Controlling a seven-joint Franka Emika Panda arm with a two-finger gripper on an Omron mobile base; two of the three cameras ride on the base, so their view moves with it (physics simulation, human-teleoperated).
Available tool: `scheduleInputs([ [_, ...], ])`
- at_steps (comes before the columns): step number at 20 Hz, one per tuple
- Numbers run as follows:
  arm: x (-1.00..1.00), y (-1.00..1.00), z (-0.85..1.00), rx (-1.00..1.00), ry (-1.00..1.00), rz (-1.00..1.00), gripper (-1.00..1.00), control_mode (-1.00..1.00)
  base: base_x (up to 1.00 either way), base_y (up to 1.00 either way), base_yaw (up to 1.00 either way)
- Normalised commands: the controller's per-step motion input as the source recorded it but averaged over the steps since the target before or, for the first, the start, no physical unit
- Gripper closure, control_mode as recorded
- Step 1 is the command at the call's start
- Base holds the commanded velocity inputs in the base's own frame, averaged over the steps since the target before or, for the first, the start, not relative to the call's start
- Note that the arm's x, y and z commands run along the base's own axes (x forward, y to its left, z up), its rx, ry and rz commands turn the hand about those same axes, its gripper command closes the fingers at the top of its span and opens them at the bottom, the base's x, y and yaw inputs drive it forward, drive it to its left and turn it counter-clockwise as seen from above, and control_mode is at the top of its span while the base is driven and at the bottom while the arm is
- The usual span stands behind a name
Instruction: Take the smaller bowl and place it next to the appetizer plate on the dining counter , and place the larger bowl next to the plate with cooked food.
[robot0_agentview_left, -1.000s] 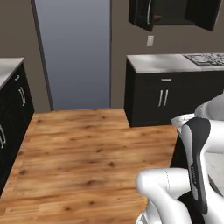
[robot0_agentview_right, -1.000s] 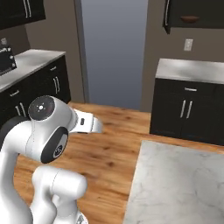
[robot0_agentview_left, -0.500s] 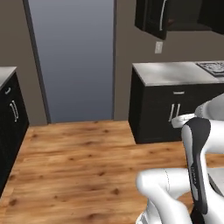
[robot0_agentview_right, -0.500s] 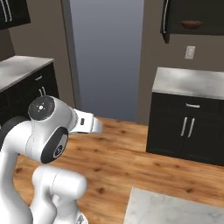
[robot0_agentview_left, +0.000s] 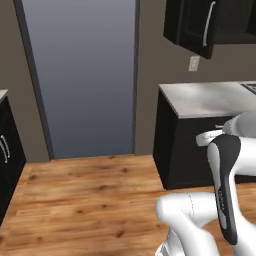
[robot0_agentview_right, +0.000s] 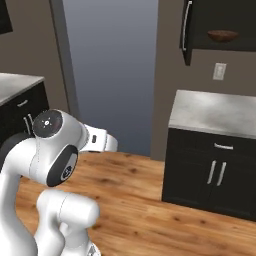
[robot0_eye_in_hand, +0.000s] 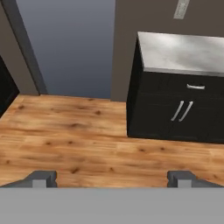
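Wooden floor (robot0_agentview_left: 90, 200) spreads below a tall grey doorway (robot0_agentview_left: 82, 75). To its right, a black cabinet (robot0_agentview_right: 215, 175) with a grey stone top stands against the brown wall. The robot arm (robot0_agentview_right: 55, 165) is folded low over the floor. Its gripper (robot0_eye_in_hand: 112, 177) has its tips spread wide, pinching nothing. Up in the open wall cabinet (robot0_agentview_right: 220, 25) sits what looks like the brown wooden bowl (robot0_agentview_right: 222, 35).
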Motion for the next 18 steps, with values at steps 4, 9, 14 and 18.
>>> scheduleInputs([
  [4,0.00,0.00,0.00,0.00,0.00,0.00,-1.00,1.00,0.94,-0.35,0.00],
  [9,0.00,0.00,0.00,0.00,0.00,0.00,-1.00,1.00,0.55,-0.79,0.00],
  [14,0.00,0.00,0.00,0.00,0.00,0.00,-1.00,1.00,0.33,-0.92,0.00],
  [18,0.00,0.00,0.00,0.00,0.00,0.00,-1.00,1.00,0.39,-0.87,0.00],
])
